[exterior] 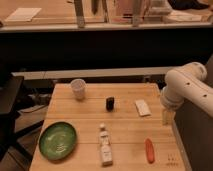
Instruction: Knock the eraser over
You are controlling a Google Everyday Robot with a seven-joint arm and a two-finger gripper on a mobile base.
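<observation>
The eraser (109, 103) is a small dark block standing upright near the middle of the wooden table (90, 125). The white arm (187, 87) reaches in from the right, beyond the table's right edge. My gripper (167, 116) hangs below the arm at the table's right edge. It is well to the right of the eraser and does not touch it.
A white cup (78, 89) stands at the back left. A flat white pad (142, 107) lies to the right of the eraser. A green plate (58, 140) is at the front left, a white bottle (105, 146) lies at the front middle, and an orange carrot piece (149, 150) at the front right.
</observation>
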